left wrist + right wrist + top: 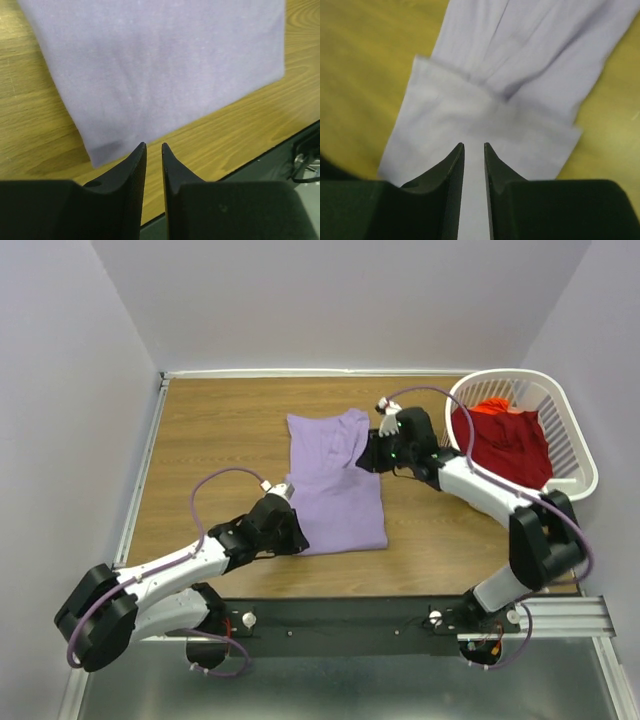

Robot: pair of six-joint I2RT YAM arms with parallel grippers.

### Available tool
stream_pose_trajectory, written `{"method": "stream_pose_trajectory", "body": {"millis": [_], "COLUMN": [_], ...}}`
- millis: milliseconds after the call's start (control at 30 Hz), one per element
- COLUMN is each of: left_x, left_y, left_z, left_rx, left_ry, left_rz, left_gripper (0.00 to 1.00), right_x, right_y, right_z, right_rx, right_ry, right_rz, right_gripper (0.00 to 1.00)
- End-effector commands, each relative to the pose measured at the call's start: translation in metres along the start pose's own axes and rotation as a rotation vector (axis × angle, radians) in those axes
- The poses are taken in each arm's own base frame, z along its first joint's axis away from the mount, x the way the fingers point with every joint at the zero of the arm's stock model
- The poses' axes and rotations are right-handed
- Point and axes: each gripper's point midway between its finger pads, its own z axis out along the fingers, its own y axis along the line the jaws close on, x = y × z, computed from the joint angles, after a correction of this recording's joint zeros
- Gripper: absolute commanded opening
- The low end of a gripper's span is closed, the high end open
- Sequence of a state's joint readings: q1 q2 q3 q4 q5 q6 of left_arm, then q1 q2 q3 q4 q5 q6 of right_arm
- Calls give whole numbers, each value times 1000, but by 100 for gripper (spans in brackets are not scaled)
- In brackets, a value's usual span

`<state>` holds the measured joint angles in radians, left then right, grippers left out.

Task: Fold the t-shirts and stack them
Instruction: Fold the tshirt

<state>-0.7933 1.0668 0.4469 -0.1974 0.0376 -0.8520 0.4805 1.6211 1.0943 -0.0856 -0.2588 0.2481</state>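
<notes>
By the smooth folded lavender cloth t-shirt (335,490), the left gripper (154,146) and right gripper (474,146) show tapered jaws narrowly apart, seemingly empty.

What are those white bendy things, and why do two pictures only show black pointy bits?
Those are two robot arms, the left arm and the right arm, bolted to a wooden table. One camera looks down from above. The other two sit on the wrists, so the black points are each arm's own claw: the left claw and the right claw. A light purple t-shirt lies partly folded on the table. A red t-shirt sits in the white basket. Both claws are slightly open and seem to hold nothing.
</notes>
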Motion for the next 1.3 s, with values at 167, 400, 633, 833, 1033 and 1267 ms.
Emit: {"method": "stream_pose_trajectory", "body": {"millis": [167,400,633,833,1033,1267], "left_x": [0,17,10,-14,-44,-85], "left_y": [20,43,45,35,35,33], "left_z": [2,15,9,-15,-36,-55], "left_rx": [-27,-72,-92,-111,-188,-258], "left_ry": [-9,71,37,-41,-131,-276], "left_rz": [-51,-119,-167,-156,-132,-94], "left_gripper": [26,25,23,23,45,67], "right_x": [119,204,212,176,184,197], "right_y": [64,41,18,23,1,-19], "right_z": [-64,-70,-77,-99,-113,-119], "right_rx": [-370,-283,-213,-193,15,216], "right_ry": [146,247,246,182,303,382], "right_rz": [319,578,701,586,549,509], "right_gripper": [31,30,28,38,50,53]}}
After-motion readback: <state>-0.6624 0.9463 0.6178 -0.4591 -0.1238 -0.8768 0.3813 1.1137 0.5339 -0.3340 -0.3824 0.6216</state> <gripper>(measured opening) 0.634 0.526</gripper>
